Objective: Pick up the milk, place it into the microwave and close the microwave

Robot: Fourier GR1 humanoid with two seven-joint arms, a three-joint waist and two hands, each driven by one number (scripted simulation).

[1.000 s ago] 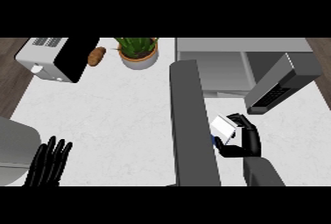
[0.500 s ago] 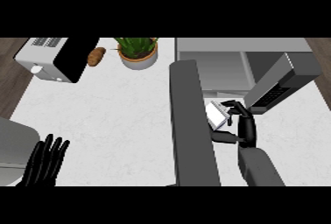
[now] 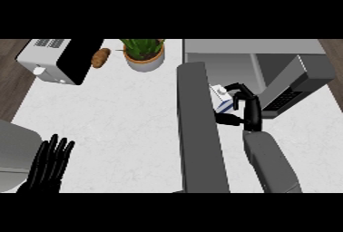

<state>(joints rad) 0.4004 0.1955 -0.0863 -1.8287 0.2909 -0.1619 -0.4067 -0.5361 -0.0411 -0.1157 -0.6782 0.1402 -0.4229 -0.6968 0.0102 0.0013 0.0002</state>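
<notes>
The milk (image 3: 222,98), a small white carton with blue print, is held above the counter just in front of the microwave's open cavity (image 3: 227,68). My right hand (image 3: 248,108) is shut on it, fingers over its top and thumb below. The microwave's door (image 3: 199,131) stands open, a long dark grey panel running toward me just left of the carton. My left hand (image 3: 50,162) rests open at the lower left, fingers straight, far from the milk.
A white and black toaster (image 3: 57,61) stands at the back left, with a brown bread roll (image 3: 100,57) and a potted plant (image 3: 142,54) beside it. A grey slanted panel with keys (image 3: 295,86) lies right of the cavity. A grey object (image 3: 13,154) is at the left edge.
My right hand has carried the milk away from me along the open door, up to the microwave's opening. The left hand has stayed put.
</notes>
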